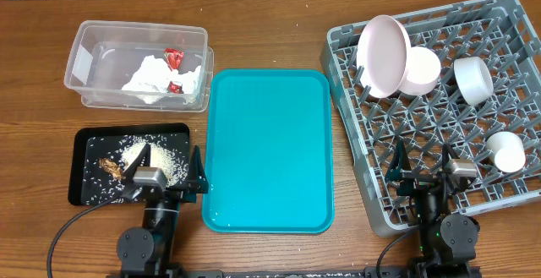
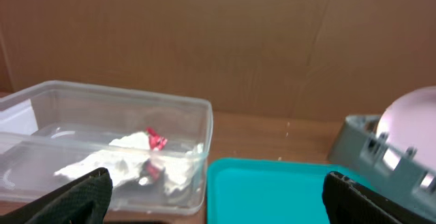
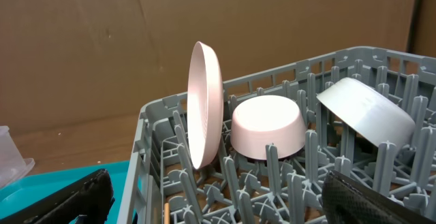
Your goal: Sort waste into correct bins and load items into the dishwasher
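**Landmark.** Teal tray (image 1: 270,151), one, flat on the table (image 1: 254,24).

**Arms, two.**
- Left gripper (image 1: 166,175): high at the teal tray's near left corner, over the near right edge of the black tray (image 1: 84,151), pointing straight away from its base. Jaws released wide, nothing between them.
- Right gripper (image 1: 423,172): right of the teal tray, over the near part of the dish rack (image 1: 439,117), in the same level, forward-pointing pose. Jaws released wide, nothing held.

**Bins, two, both left of the teal tray.**
- Clear tub (image 1: 93,58), by the tray's far left corner. It holds one crumpled napkin (image 1: 156,79) and the red wrapper (image 1: 173,57), which shows as two red patches.
- Black tray, by the near left corner. It holds scattered rice grains (image 1: 156,160), too many to count, and one brown scrap (image 1: 110,166).

**Dish rack, one, right of the teal tray.** It holds four items.
- One plate (image 1: 382,56), on edge at the far corner nearest the tray.
- First bowl (image 1: 420,69), just beside the plate on the side away from the tray.
- Second bowl (image 1: 473,79), farther from the tray, tilted.
- One cup (image 1: 505,151), farthest from the tray.

**Views.**
- Overhead alone shows the black tray, rice, scrap and cup.
- Left wrist shows the napkin and wrapper through the tub's wall, the teal tray's edge and a rack corner with the plate.
- Right wrist shows the plate edge-on and upright between pegs, with both bowls to the right of it.
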`<state>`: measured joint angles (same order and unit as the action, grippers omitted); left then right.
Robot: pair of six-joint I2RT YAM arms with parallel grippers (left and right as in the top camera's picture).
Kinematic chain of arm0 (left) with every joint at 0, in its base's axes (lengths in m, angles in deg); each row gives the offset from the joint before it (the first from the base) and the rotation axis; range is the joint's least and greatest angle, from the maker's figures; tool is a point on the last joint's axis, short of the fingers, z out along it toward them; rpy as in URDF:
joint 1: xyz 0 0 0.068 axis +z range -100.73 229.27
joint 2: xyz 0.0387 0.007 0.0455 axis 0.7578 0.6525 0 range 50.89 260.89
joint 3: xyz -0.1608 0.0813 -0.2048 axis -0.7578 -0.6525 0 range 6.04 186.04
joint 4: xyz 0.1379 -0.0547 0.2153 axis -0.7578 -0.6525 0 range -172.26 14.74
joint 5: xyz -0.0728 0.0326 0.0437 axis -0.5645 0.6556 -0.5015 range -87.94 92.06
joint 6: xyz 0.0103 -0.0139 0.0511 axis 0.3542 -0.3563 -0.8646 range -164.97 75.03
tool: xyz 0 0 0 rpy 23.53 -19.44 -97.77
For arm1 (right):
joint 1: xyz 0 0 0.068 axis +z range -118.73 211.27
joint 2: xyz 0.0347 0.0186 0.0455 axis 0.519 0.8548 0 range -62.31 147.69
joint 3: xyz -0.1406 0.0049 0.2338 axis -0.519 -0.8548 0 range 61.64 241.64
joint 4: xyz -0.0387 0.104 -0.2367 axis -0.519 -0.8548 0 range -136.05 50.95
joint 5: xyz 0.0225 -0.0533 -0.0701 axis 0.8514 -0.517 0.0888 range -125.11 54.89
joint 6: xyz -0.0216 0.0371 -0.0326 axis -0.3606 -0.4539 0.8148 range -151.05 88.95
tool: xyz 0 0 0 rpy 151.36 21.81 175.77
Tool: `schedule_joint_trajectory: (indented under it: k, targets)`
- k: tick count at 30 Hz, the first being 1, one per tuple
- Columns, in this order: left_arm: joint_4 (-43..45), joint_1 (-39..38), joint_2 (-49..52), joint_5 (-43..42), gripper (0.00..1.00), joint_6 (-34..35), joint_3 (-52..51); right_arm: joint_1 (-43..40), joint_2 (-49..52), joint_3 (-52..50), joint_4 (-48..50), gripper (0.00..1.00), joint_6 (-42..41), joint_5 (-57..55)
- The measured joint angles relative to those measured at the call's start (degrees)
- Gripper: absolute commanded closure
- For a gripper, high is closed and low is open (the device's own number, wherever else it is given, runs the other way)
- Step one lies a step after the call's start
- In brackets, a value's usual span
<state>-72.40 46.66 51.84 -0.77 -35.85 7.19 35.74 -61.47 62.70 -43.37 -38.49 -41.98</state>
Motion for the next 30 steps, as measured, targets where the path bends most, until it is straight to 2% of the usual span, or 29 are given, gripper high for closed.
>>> schedule_joint_trajectory:
  k: [4,30]
  targets:
    - [-6.86,0.00,-0.09,0.02,0.00,-1.95,-0.57,0.00,0.00,0.00,0.02,0.00,0.02,0.00]
    - [-6.99,0.00,-0.15,0.04,0.00,-3.37,-0.66,0.00,0.00,0.00,0.00,0.00,0.00,0.00]
